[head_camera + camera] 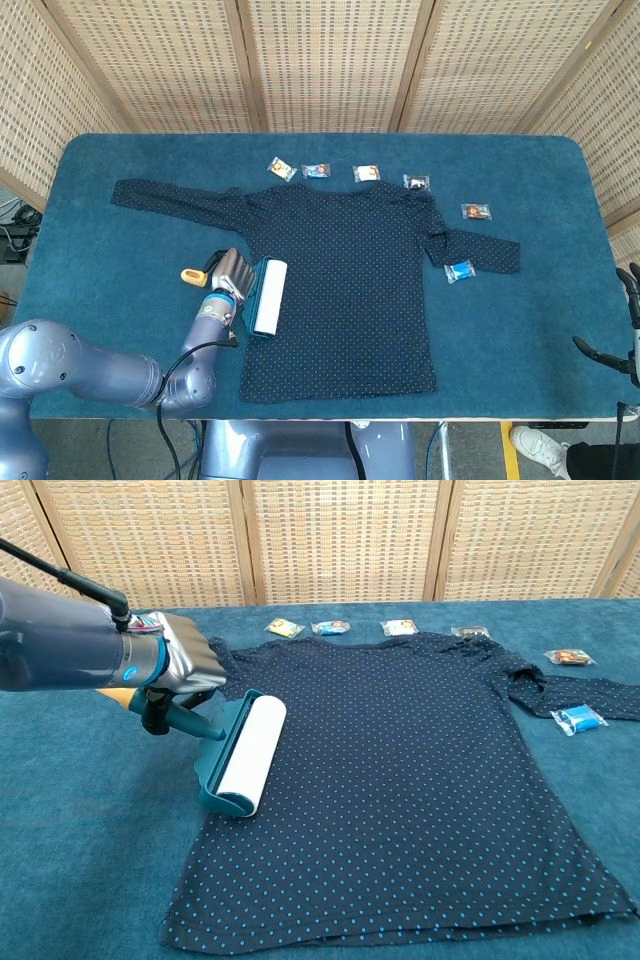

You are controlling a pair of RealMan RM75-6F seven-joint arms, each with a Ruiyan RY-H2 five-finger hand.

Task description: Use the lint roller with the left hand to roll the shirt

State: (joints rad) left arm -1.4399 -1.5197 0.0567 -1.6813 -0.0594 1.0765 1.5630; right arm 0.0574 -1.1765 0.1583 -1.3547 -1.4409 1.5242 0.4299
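A dark navy long-sleeved shirt (350,260) (420,770) with small blue dots lies flat on the blue table. My left hand (228,270) (180,665) grips the handle of a teal lint roller (268,297) (243,753) with a white roll and an orange handle end (190,274). The roll rests on the shirt's left edge, below the left sleeve. Only dark fingertips of my right hand (612,352) show at the right edge of the head view; its state cannot be read.
Several small snack packets (367,174) (400,627) lie in a row beyond the shirt's collar. A blue packet (459,271) (579,719) rests by the right sleeve. Wicker screens stand behind the table (100,250).
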